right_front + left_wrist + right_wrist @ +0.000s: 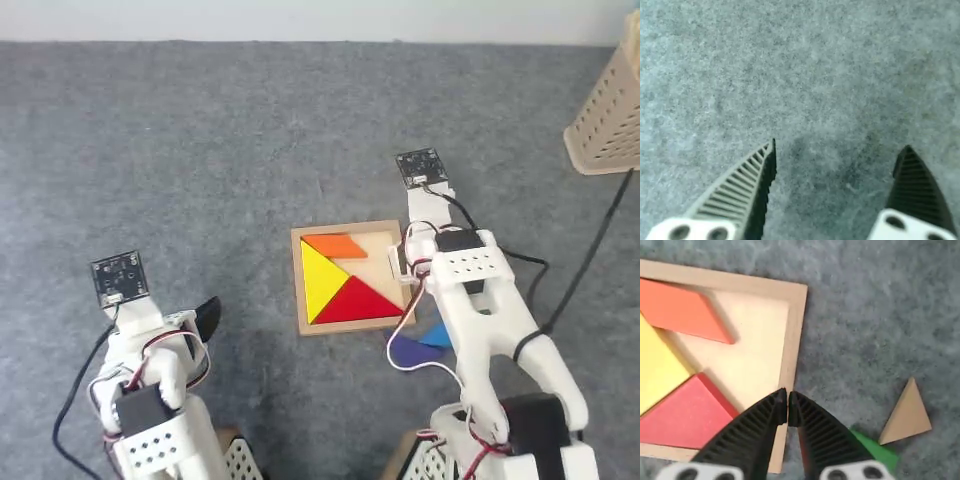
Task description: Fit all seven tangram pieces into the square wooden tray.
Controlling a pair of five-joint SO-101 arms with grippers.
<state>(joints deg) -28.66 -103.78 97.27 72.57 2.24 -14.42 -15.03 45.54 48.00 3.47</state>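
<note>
— While the tray (797, 330) holds only the orange parallelogram (682, 310), the yellow triangle (657, 370) and the red triangle (687, 417), you have four pieces left to place.

— Agreed. You're between picks, I'd judge. Your right gripper (788, 407) hangs over the tray's rim, tips pressed together, pinching nothing visible.

— Nearest to it is the green piece (882, 455), just beside the fingers and off the tray. The tan triangle (907, 415) lies a little beyond, and the blue pieces (420, 345) lie under that arm.

— So you'd spread the fingers, shift off the rim toward green, then come down over it. Your left gripper (840, 145) sits spread over bare carpet (800, 60), well apart from everything.
</note>
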